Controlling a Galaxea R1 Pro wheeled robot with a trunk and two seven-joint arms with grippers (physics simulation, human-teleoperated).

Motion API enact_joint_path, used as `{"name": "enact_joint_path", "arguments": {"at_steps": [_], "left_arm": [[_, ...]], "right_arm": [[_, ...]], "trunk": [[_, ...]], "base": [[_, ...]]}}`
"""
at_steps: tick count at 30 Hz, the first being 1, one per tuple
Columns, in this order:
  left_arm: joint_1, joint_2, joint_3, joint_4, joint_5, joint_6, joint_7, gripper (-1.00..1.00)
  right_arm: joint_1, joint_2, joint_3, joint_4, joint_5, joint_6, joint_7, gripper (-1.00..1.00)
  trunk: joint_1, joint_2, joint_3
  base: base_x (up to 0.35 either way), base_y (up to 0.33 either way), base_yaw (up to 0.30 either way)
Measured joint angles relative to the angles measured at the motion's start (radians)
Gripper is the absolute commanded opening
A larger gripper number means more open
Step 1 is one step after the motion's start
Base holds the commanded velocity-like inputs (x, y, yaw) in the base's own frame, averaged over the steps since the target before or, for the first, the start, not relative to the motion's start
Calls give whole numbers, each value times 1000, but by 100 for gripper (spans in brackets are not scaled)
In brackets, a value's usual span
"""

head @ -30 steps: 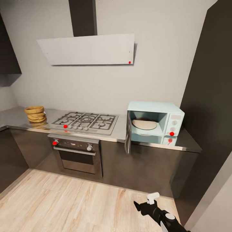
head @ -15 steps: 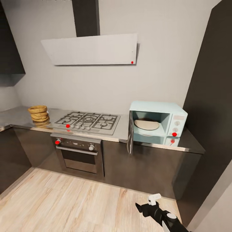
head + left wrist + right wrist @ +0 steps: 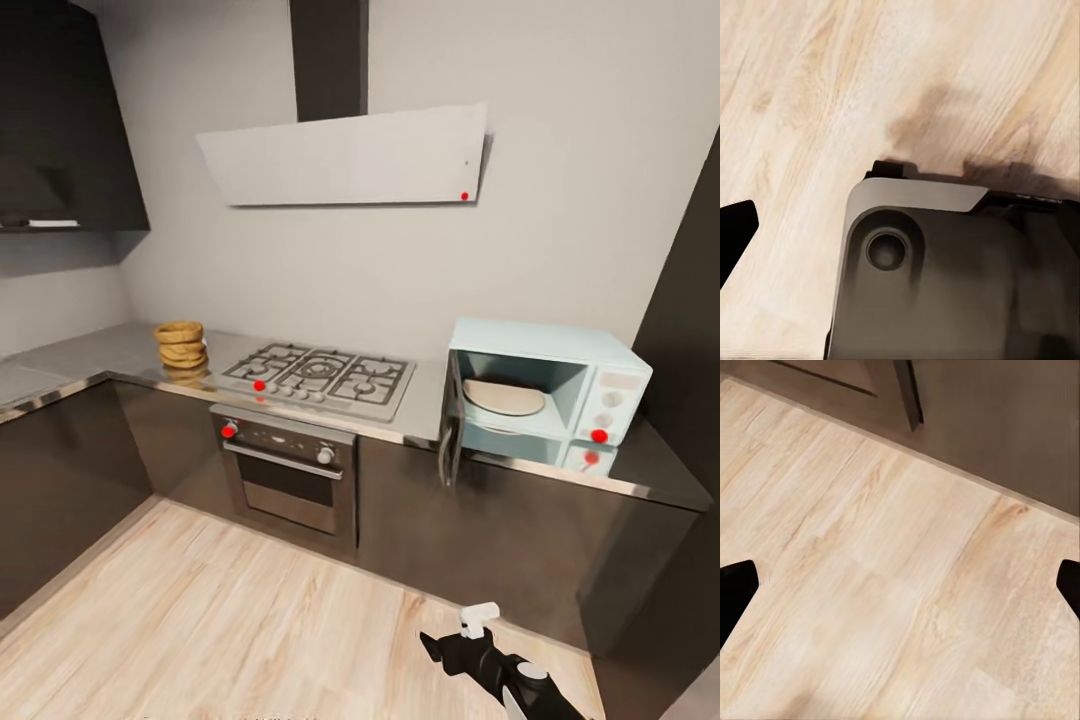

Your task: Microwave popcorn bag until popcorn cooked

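The right arm [image 3: 500,665], at five o'clock in the head view, is glossy black with a white block at its tip and a pale round cap. Black fingertips [image 3: 736,592] edge the right wrist view. A grey, rounded base panel [image 3: 945,277] carries a circular recess.

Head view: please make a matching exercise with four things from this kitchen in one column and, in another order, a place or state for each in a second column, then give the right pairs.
Things:
1. microwave
2. popcorn bag
3. gas hob
4. built-in oven

Places or states:
A. set into the dark cabinets, below the hob
B. door swung open, pale plate inside
C. on the countertop, at the hob's left
D. between the bag and the microwave

Pairs: 1-B, 2-C, 3-D, 4-A
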Motion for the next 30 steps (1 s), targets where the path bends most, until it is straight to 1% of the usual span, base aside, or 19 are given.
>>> {"name": "enact_joint_path", "arguments": {"at_steps": [2, 10, 15, 19, 26, 30], "left_arm": [[0, 0, 0, 0, -1, 0, 0, 100], [0, 0, 2, 0, 5, 0, -4, 100], [-1, 0, 2, 0, 6, 1, -3, 100], [-10, 10, 7, 0, 5, 4, -12, 100], [-11, 7, 5, 0, 3, 5, -14, 100], [-11, 7, 4, 0, 2, 5, -15, 100]], "right_arm": [[0, 1, 1, 0, 0, -2, 0, 100], [11, 11, 11, 17, 7, -7, -5, 100], [17, 14, 13, 21, 7, -6, -2, 100], [17, 14, 14, 42, 7, -4, 0, 100], [17, 15, 14, 56, 6, -2, 9, 100], [17, 17, 13, 59, 5, -4, 9, 100]], "trunk": [[-8, 14, 6], [-8, 14, 6], [-27, 49, 22], [-42, 77, 35], [-69, 126, 57], [-85, 154, 69]], "base": [[0, 0, 282], [0, 0, 282], [0, 0, 282], [0, 0, 282], [0, 0, 279], [149, 1, 98]]}}
